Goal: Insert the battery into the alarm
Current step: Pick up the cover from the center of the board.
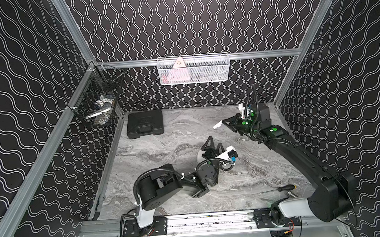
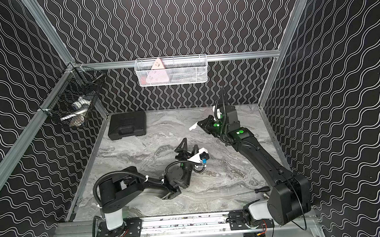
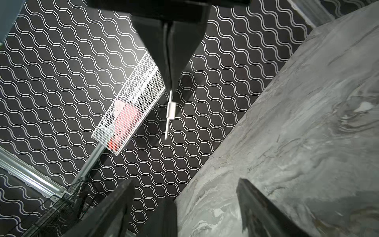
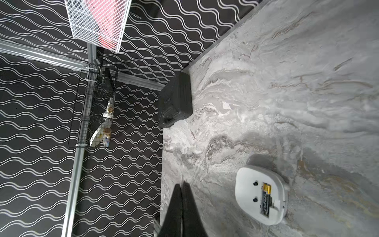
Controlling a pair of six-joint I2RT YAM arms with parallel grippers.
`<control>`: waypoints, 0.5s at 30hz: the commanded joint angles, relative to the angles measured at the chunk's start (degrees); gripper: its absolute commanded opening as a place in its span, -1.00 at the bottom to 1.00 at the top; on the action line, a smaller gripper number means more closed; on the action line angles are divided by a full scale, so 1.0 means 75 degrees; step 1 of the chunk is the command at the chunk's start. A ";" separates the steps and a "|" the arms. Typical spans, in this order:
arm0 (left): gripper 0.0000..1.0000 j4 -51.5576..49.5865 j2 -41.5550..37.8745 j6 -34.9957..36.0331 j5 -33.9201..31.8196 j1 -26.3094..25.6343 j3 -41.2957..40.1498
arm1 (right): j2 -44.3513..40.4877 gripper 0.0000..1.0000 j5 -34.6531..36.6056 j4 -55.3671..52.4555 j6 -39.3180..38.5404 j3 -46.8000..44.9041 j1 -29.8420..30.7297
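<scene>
Left gripper [image 1: 214, 145] hovered well above the table, fingers [image 3: 114, 207] spread wide, nothing between them. The alarm lay face down mid-way across the marble table [image 1: 176, 133]. The battery [image 4: 265, 200] sat in the back slot, gold end showing. Right gripper [image 1: 223, 122] stood well apart, nearer the back wall, its fingers pinched on a thin white flat piece [image 1: 217, 124]. I noted a black case [image 1: 144, 124] at the far left corner.

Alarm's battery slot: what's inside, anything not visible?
The battery lies in the open slot in the back of the alarm, gold end showing. The right hand holds a thin white piece, perhaps the cover. The clock face, turned to the table, is hidden.
</scene>
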 commanded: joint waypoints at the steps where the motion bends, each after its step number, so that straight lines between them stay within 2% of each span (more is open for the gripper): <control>1: 0.77 -0.0650 -0.0556 -0.1446 -0.0308 -0.0233 -0.0471 | 0.0165 -1.00 0.0199 -0.0018 -0.0380 0.0136 -0.0153; 5: 0.87 -0.2514 -0.1739 -0.3244 -0.0818 -0.0454 -0.1237 | 0.0465 -1.00 -0.0461 -0.0259 -0.0943 0.0299 -0.0685; 7: 0.89 -0.4134 -0.2617 -0.4682 -0.0711 -0.0445 -0.1513 | 0.0561 -1.00 -0.0884 -0.0438 -0.1334 0.0361 -0.0914; 9: 0.90 -0.6164 -0.3596 -0.6330 -0.0228 -0.0234 -0.1612 | 0.0661 -1.00 -0.1376 -0.0713 -0.1804 0.0427 -0.1064; 10: 0.91 -0.7199 -0.4017 -0.7191 0.0207 0.0012 -0.1536 | 0.0737 -1.00 -0.1576 -0.0916 -0.2015 0.0473 -0.1092; 12: 0.94 -0.9008 -0.4654 -0.8767 0.1955 0.0960 -0.1202 | 0.0893 -1.00 -0.2104 -0.1157 -0.2391 0.0504 -0.1107; 15: 0.98 -1.0290 -0.4955 -0.9956 0.4164 0.2520 -0.0698 | 0.1115 -1.00 -0.2736 -0.1374 -0.2743 0.0398 -0.1063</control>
